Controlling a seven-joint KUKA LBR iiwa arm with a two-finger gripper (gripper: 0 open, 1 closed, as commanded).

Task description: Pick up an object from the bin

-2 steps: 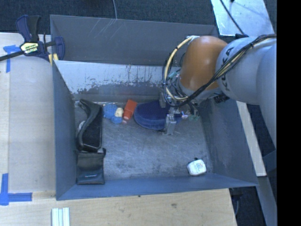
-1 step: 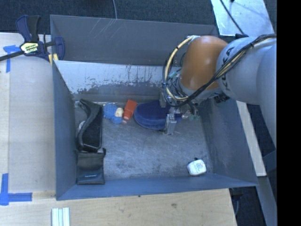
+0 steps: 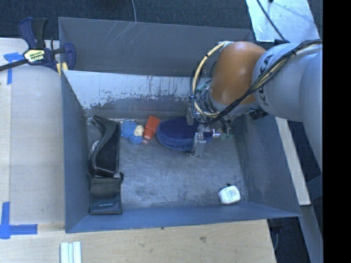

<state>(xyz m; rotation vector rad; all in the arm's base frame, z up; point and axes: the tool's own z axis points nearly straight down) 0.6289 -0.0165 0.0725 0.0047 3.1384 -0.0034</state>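
Blue disc [image 3: 174, 134] beside end effector [image 3: 198, 146]

The scratched matt metal bin [image 3: 164, 86] holds a smooth plastic dish [image 3: 174, 135].

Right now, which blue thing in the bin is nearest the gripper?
The dark blue round thing, right beside the gripper; the small light blue piece lies left of the orange cylinder.
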